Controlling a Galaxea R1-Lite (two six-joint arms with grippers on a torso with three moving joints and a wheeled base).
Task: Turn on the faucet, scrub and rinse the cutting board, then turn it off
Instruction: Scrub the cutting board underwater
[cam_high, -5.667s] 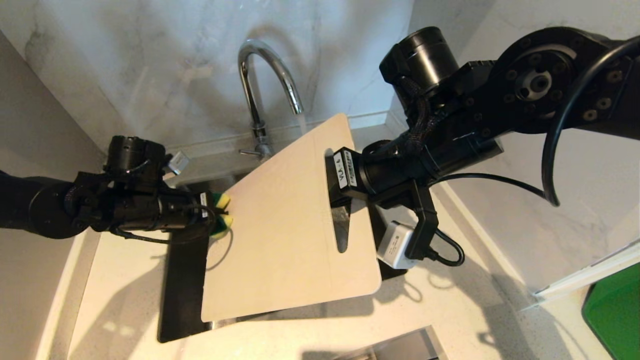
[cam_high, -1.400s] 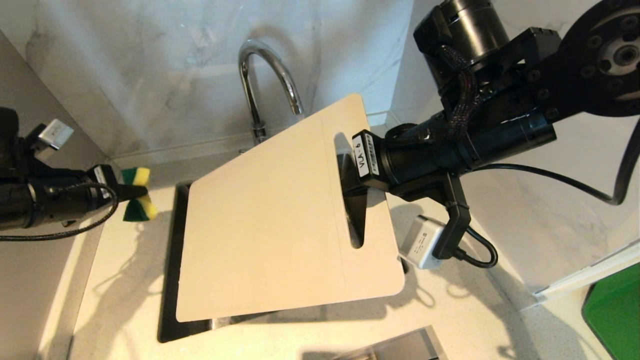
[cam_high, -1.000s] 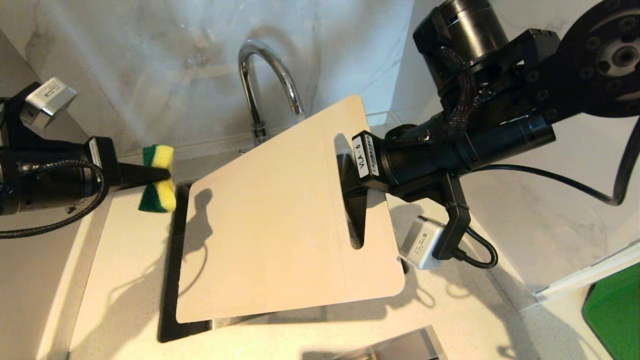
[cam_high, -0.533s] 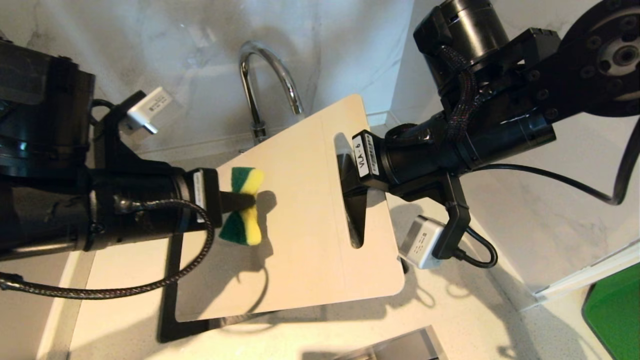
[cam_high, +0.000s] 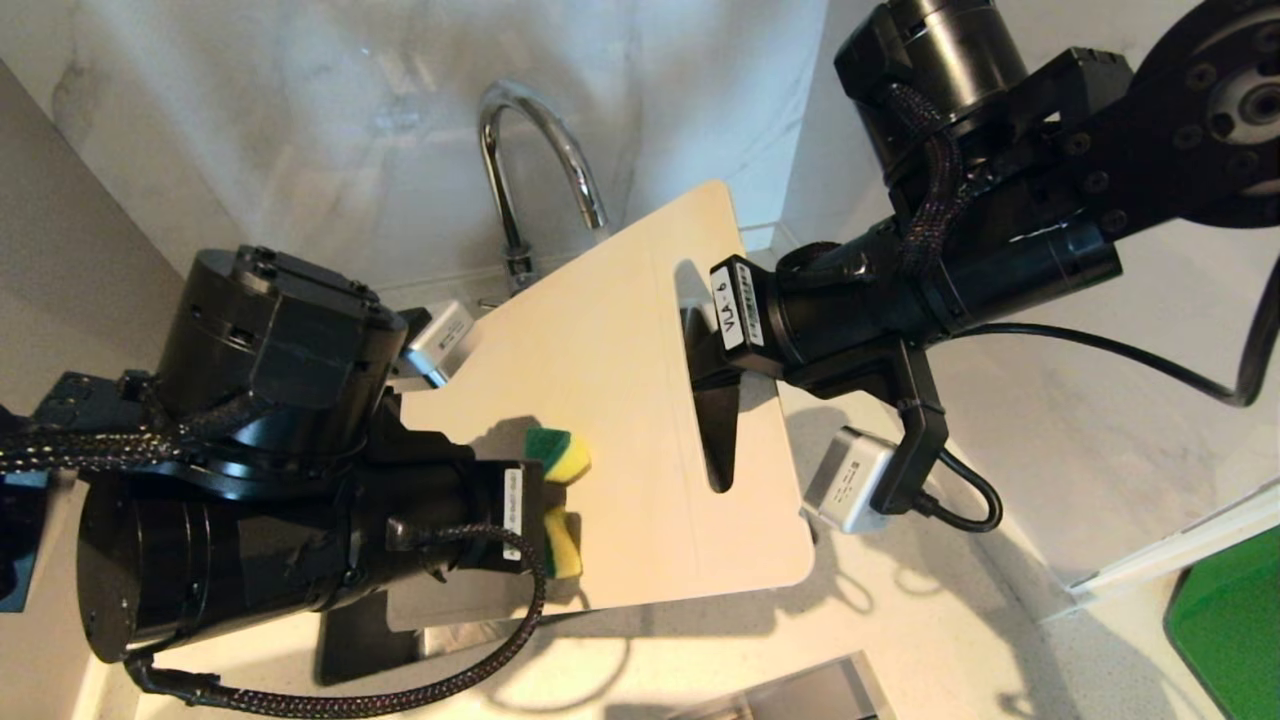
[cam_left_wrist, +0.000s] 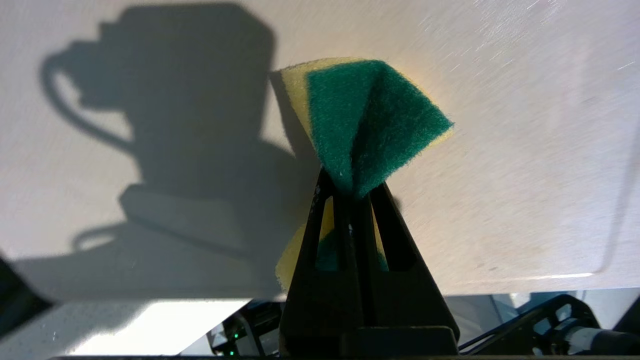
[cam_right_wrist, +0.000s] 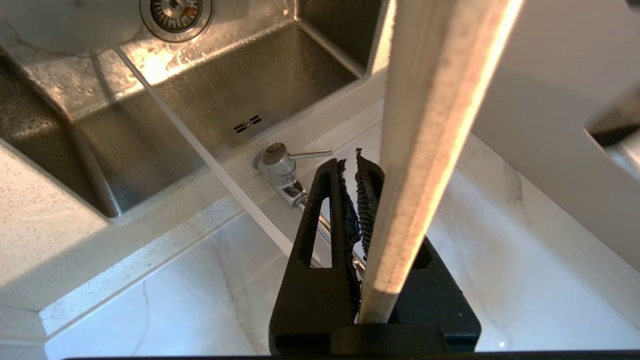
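Marble wall behind faucet (cam_high: 530, 160), sink (cam_right_wrist: 210, 95) below. Right tool (cam_high: 712, 365) clamped on tilted cutting board (cam_high: 620, 400). Left tool (cam_left_wrist: 352, 192) clamped on sponge (cam_left_wrist: 367, 120), pressed against board face.

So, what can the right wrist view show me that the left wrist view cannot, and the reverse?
Only the right wrist view shows the steel sink with its drain, the faucet base with its lever, and the right gripper clamped on the board's edge. Only the left wrist view shows the green and yellow sponge pinched in the left gripper, against the board's flat face. Both show the cutting board: edge-on in the right, broad face in the left.
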